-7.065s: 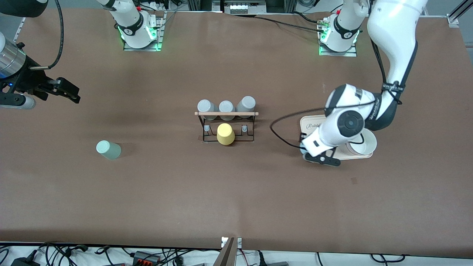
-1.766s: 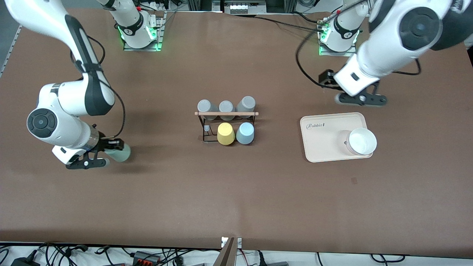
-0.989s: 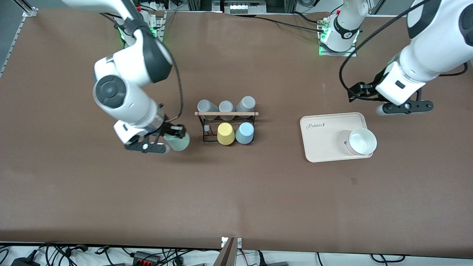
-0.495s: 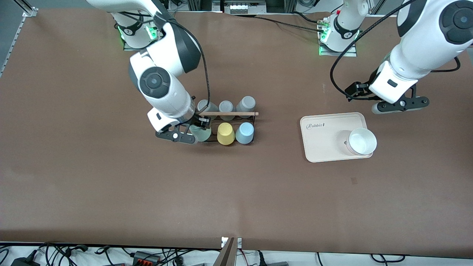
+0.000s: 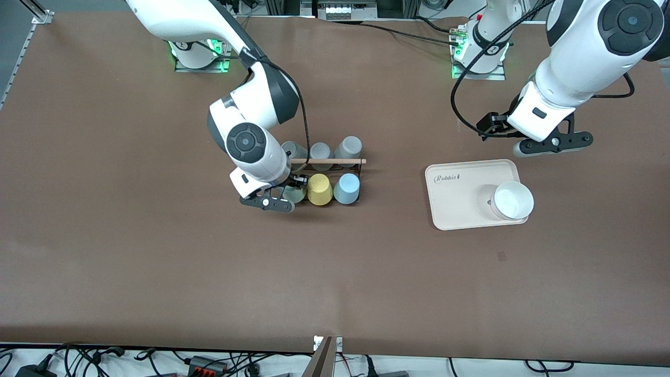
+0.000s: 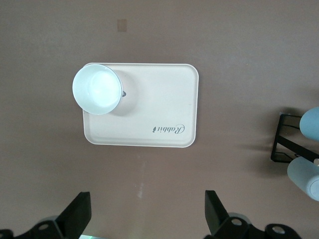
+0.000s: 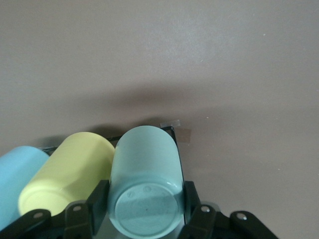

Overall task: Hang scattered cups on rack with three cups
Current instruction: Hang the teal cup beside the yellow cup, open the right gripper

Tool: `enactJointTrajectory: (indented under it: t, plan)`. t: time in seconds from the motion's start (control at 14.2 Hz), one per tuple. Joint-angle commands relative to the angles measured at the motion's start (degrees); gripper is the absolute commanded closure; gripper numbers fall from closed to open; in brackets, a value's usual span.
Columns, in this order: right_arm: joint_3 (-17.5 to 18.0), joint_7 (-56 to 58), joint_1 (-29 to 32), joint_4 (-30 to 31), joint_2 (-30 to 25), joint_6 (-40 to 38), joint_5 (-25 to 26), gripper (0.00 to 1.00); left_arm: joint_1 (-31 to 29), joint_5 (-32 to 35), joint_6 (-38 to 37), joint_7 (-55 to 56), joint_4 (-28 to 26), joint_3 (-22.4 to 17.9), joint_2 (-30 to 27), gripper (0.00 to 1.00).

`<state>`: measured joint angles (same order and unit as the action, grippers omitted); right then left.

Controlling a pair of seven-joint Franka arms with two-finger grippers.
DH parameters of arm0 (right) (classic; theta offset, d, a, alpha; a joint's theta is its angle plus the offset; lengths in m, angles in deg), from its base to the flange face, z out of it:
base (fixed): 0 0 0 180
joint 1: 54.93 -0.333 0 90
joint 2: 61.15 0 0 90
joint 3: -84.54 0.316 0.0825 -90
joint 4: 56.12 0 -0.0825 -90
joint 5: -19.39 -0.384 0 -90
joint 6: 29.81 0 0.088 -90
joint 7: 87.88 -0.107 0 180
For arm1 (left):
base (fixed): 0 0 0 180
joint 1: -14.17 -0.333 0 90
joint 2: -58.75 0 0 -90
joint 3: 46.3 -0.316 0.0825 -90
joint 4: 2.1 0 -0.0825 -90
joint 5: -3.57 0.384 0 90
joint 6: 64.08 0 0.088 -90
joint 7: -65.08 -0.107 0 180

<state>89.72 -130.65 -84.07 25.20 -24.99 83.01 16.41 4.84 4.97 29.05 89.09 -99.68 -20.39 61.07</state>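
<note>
Two end effectors in play, and the action is all at the rack (image 5: pixel 349 162)! My right end effector (image 5: pixel 285 198) is down at the rack's row nearer the front camera, at the end toward my right arm's side of the bench (image 5: pixel 157 272), fingers (image 7: pixel 99 199) closed against both sides of the mint-green cup (image 7: pixel 145 181). That cup sits base up, tilted, touching the yellow cup (image 7: pixel 70 172) beside it, and the light blue cup (image 7: pixel 17 172) comes next in the row. From the front I see the three lined up along the rack: mint-green (image 5: pixel 296 194), yellow (image 5: pixel 319 189), light blue (image 5: pixel 347 188). Three grey cups (image 5: pixel 320 152) stand in the row farther from the front camera, with the wooden rod (image 5: pixel 327 161) running across the top in front of them. I cannot tell whether the mint-green cup is fully seated on a peg. Over at my left arm's end, my left end effector (image 5: pixel 549 146) hangs in the air over bare bench just beside the beige tray (image 5: pixel 455 193), fingers (image 6: pixel 77 219) spread wide and gripping nothing; that arm is waiting. On the tray, a white bowl (image 6: pixel 97 89) sits in the corner toward my left arm's end, nearer the front camera.
</note>
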Motion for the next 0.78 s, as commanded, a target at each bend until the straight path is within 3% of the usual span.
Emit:
enactJointTrajectory:
  t: [0.0,0.14,0.21,0.28,0.35,0.71]
  plan:
    - [-0.6,-1.2,-1.2,-1.7,2.1,0.4,0.4,0.79,-0.4,1.1,0.3,-2.8,-1.0,0.5,-1.4,0.00]
    - [-0.6,-1.2,-1.5,-1.5,2.4,0.4,0.6,0.75,-0.3,1.0,0.5,-3.4,-0.9,0.5,-1.1,0.00]
    - [-0.7,-0.9,-1.3,-1.6,2.4,0.3,0.5,0.59,-0.4,1.0,0.5,-4.2,-0.7,0.5,-1.0,0.00]
    - [-0.9,-0.4,-0.8,-1.8,2.2,0.0,0.4,0.21,-0.8,0.5,0.3,-6.6,-0.6,0.5,-1.0,0.00]
    - [-1.1,0.0,-0.6,-2.0,1.7,-0.5,0.3,0.00,-0.9,0.4,-0.2,-9.3,-0.6,0.4,-1.0,0.00]
    - [-1.2,5.0,3.7,-2.2,-5.9,-0.9,0.6,0.00,-0.8,0.2,-1.5,-10.5,-0.5,-0.5,-1.1,0.00]
